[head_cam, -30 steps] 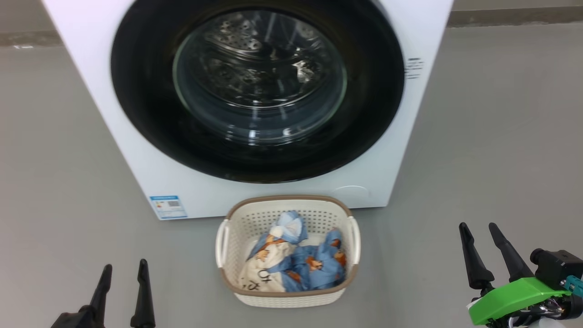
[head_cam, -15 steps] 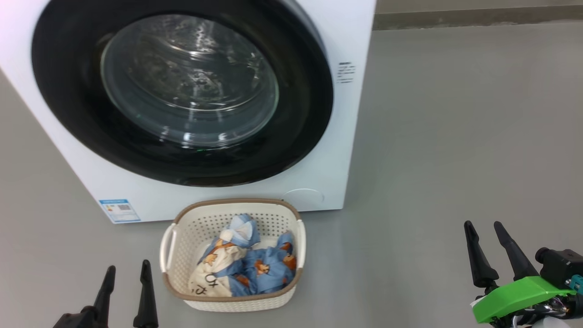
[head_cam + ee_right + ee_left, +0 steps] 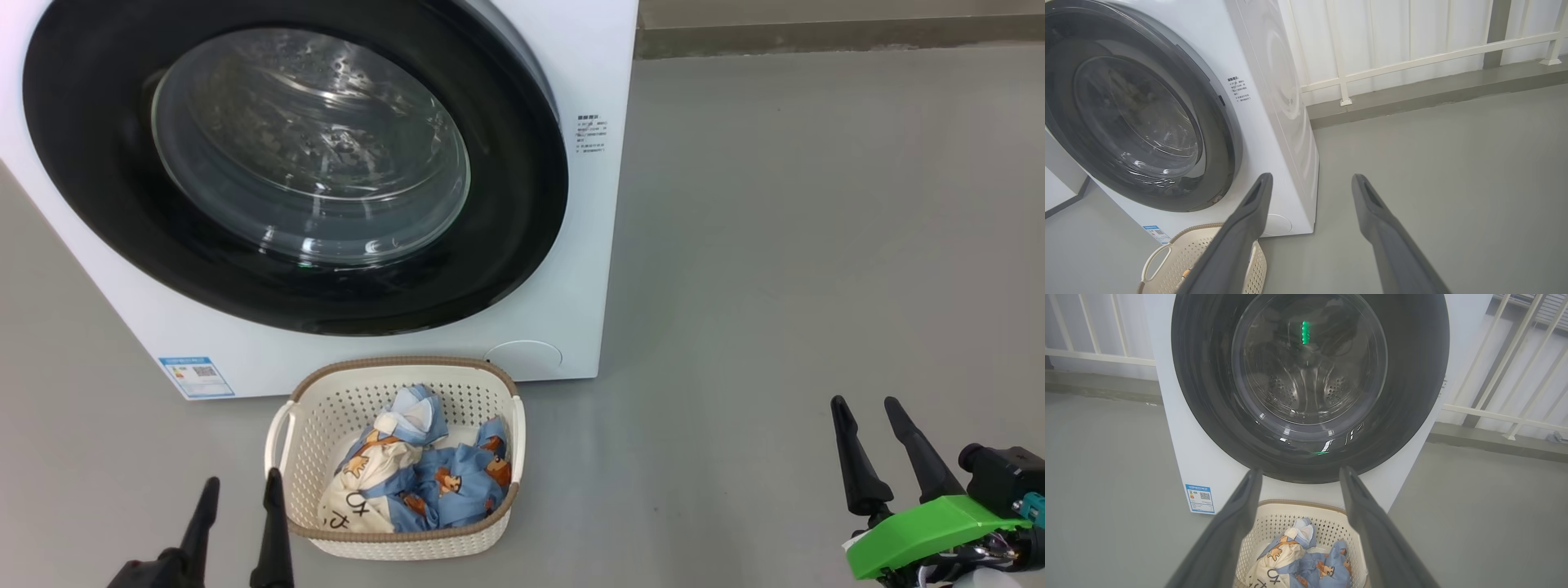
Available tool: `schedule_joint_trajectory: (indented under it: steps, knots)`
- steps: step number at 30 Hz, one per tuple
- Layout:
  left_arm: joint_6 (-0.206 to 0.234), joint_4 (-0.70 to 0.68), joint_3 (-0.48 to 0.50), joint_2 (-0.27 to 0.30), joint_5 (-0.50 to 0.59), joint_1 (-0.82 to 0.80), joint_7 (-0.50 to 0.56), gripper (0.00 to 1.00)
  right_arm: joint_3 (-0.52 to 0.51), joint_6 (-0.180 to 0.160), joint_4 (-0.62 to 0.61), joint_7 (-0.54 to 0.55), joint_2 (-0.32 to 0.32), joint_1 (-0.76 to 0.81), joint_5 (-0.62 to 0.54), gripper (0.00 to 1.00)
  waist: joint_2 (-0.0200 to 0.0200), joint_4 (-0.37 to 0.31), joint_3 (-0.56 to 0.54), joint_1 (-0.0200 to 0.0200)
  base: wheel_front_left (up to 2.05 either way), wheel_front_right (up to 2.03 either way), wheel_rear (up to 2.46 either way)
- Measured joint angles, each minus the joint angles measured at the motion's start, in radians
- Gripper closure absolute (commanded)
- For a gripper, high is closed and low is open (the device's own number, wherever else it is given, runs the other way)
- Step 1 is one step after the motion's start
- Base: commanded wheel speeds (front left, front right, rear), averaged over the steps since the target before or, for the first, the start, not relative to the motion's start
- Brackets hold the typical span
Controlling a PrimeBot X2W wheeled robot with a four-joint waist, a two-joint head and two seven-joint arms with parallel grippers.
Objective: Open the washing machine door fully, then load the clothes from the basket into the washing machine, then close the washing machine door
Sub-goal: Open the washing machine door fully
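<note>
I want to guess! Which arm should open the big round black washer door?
Probably the right. The open right gripper sits nearer the round black-rimmed glass door's right edge, where a small dark notch shows; the open left gripper is low by the cream plastic basket.

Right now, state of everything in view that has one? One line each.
Round black-rimmed glass washing machine door, shut.
White front-loading washing machine, no clothes visible inside.
Cream perforated plastic basket, upright on the grey floor, loaded.
Blue bear-print and cream clothes, bundled in the basket.
Left hand, open, empty.
Right hand, open, empty.
</note>
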Motion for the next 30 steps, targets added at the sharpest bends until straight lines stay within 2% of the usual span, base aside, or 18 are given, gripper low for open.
schedule_joint_trajectory:
  steps: [4, 5, 6, 7, 8, 9, 10, 15, 19, 23, 30]
  knots:
    - [0.000, -0.002, -0.020, 0.000, -0.002, 0.000, 0.000, 0.00, 0.003, 0.000, 0.000, 0.000, -0.001, -0.004, 0.000, 0.00, 0.0000, 0.006, 0.000, 0.0000, 0.00, 0.00, 0.00]
    - [0.000, -0.002, -0.025, 0.000, -0.002, 0.000, 0.000, 0.00, 0.006, 0.000, 0.000, 0.000, -0.001, -0.008, 0.001, 0.15, 0.0000, 0.009, 0.000, 0.0000, 0.00, 0.00, 0.00]
    - [0.000, -0.003, -0.031, 0.000, -0.002, 0.000, 0.000, 0.00, 0.013, 0.000, 0.000, 0.000, -0.002, -0.015, 0.004, 0.55, 0.0000, 0.011, 0.000, 0.0001, 0.00, 0.00, 0.00]
    - [-0.001, -0.004, -0.037, 0.000, -0.003, 0.000, 0.000, 0.00, 0.020, 0.000, 0.000, 0.000, -0.002, -0.024, 0.009, 0.74, 0.0000, 0.014, 0.000, 0.0000, 0.00, 0.00, 0.00]
    - [-0.001, -0.006, -0.042, 0.000, -0.006, 0.001, 0.000, 0.00, 0.025, 0.000, 0.001, 0.000, -0.002, -0.034, 0.013, 0.74, 0.0000, 0.016, 0.000, 0.0000, 0.00, 0.00, 0.00]
    - [-0.001, -0.008, -0.048, -0.001, -0.009, 0.001, 0.000, 0.00, 0.028, 0.000, 0.001, 0.000, -0.003, -0.045, 0.019, 0.96, 0.0000, 0.019, 0.000, 0.0000, 0.00, 0.00, 0.00]
    - [-0.001, -0.009, -0.052, -0.001, -0.009, 0.001, 0.000, 0.00, 0.030, 0.000, 0.001, 0.000, -0.003, -0.056, 0.026, 1.00, 0.0000, 0.021, 0.001, 0.0000, 0.00, 0.00, 0.00]
    - [-0.001, -0.019, -0.059, -0.001, -0.022, 0.001, 0.000, 0.00, 0.027, 0.000, -0.007, 0.000, 0.002, -0.122, 0.114, 1.00, 0.0000, 0.031, 0.011, 0.0000, 0.00, 0.00, 0.00]
    - [-0.001, -0.026, -0.068, -0.002, -0.034, 0.000, 0.000, 0.00, -0.010, 0.000, -0.033, 0.000, 0.020, -0.208, 0.248, 1.00, 0.0000, 0.036, 0.031, 0.0000, 0.00, 0.00, 0.00]
    - [-0.001, -0.029, -0.088, -0.005, -0.037, -0.006, 0.000, 0.00, -0.020, 0.000, -0.051, -0.004, 0.011, -0.301, 0.413, 1.00, 0.0000, 0.046, 0.055, 0.0001, 0.00, 0.00, 0.00]
    - [-0.001, -0.041, -0.126, -0.005, -0.071, -0.075, -0.002, 0.00, 0.080, 0.000, -0.069, 0.004, -0.100, -0.454, 0.728, 1.00, 0.0000, 0.077, 0.109, 0.0001, 0.00, 0.00, 0.00]
